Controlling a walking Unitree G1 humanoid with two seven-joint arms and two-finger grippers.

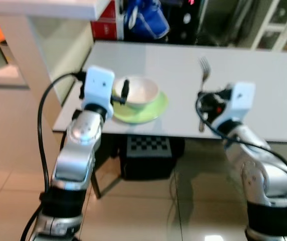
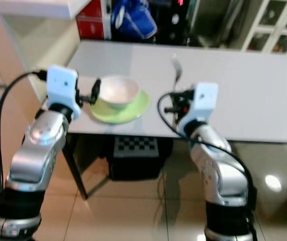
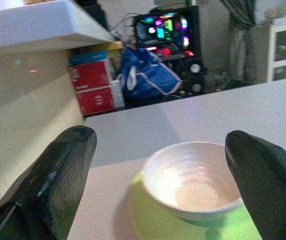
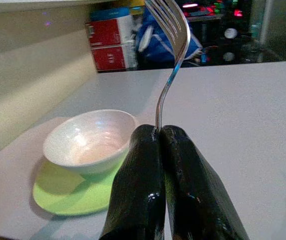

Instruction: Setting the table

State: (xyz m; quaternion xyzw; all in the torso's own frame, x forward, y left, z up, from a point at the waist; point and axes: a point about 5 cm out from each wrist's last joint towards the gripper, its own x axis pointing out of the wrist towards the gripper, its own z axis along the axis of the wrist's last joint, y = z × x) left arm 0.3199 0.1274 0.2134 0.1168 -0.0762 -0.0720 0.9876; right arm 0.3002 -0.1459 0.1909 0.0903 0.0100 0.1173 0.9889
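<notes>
A white bowl [image 1: 139,90] sits on a light green plate [image 1: 151,111] near the front left corner of the white table [image 1: 264,90]. My left gripper [image 1: 123,93] is open, just left of the bowl above rim height. In the left wrist view its black fingers [image 3: 62,175] stand wide apart, with the bowl [image 3: 193,180] ahead between them. My right gripper [image 1: 207,103] is shut on a silver fork [image 1: 204,68], to the right of the plate, over the table's front edge. The fork [image 4: 175,45] rises from the closed fingertips with its tines pointing up and away.
A blue bag [image 1: 146,17] and red boxes [image 1: 105,25] stand behind the table's far edge. A white counter [image 1: 42,7] juts in at the upper left. A checkerboard-patterned box [image 1: 148,145] lies under the table. White cabinet doors [image 1: 284,25] are at the back right.
</notes>
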